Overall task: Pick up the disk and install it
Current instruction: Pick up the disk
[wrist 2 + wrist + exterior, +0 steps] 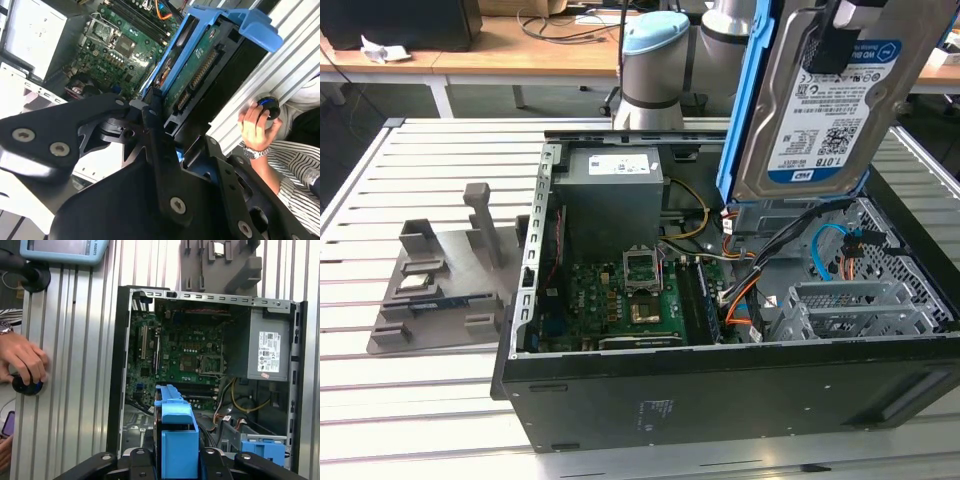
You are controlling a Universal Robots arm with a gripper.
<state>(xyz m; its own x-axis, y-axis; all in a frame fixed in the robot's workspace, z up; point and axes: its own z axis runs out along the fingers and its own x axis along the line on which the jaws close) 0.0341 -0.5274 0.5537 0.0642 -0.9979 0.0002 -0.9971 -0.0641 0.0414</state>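
My gripper (841, 28) is shut on the disk (820, 110), a silver-grey hard drive with a blue-and-white label and blue side rails. It hangs nearly upright, above the back right part of the open computer case (720, 390), clear of its walls. In the second wrist view the disk (197, 57) shows its green circuit board, and the black fingers (152, 117) clamp its near end. The blue rail of the disk (175, 435) stands over the case's drive area in the first wrist view.
Inside the case lie the motherboard (620, 300), a grey power supply box (615, 190), loose cables (790, 240) and a metal drive cage (860, 305). A blue bracket (262, 447) sits in the case. A grey fixture plate (440, 280) is at the exterior view's left. A person's hand (25, 360) rests on a knob beside the case.
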